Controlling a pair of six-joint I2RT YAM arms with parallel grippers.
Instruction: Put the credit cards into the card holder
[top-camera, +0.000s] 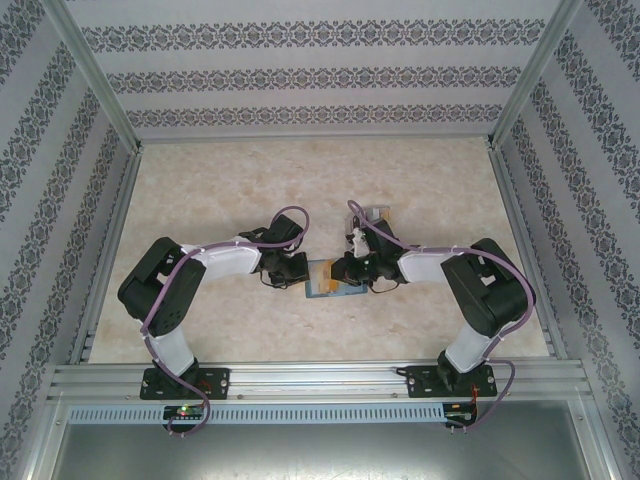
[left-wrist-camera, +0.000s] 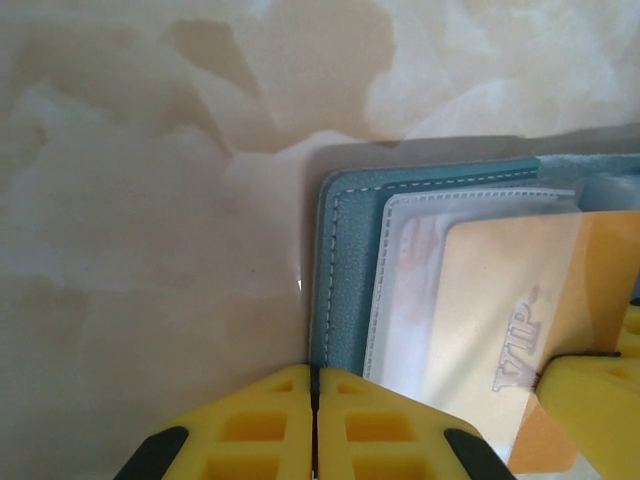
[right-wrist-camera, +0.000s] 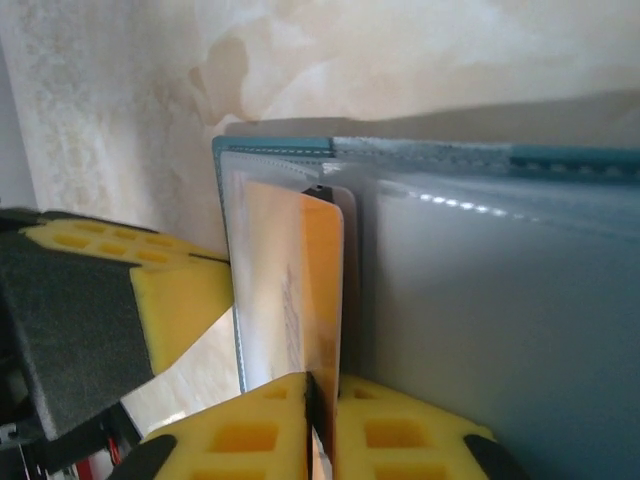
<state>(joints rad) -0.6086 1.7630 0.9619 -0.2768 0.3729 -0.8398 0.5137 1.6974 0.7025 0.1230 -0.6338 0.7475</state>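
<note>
Card holder (left-wrist-camera: 350, 280), marbled table (top-camera: 220, 180), papered walls (top-camera: 300, 70) — left gripper (left-wrist-camera: 315, 385) closed, right gripper (right-wrist-camera: 320, 390) clamping card (right-wrist-camera: 318, 285)

small box (top-camera: 377, 212) on marbled table (top-camera: 220, 180)

Grained teal card holder (left-wrist-camera: 350, 260), glossy clear plastic pockets (right-wrist-camera: 500, 330), smooth tan credit card (left-wrist-camera: 500, 300)

Patterned wallpaper walls (top-camera: 300, 80) enclose a beige marbled tabletop (top-camera: 220, 180).
</note>
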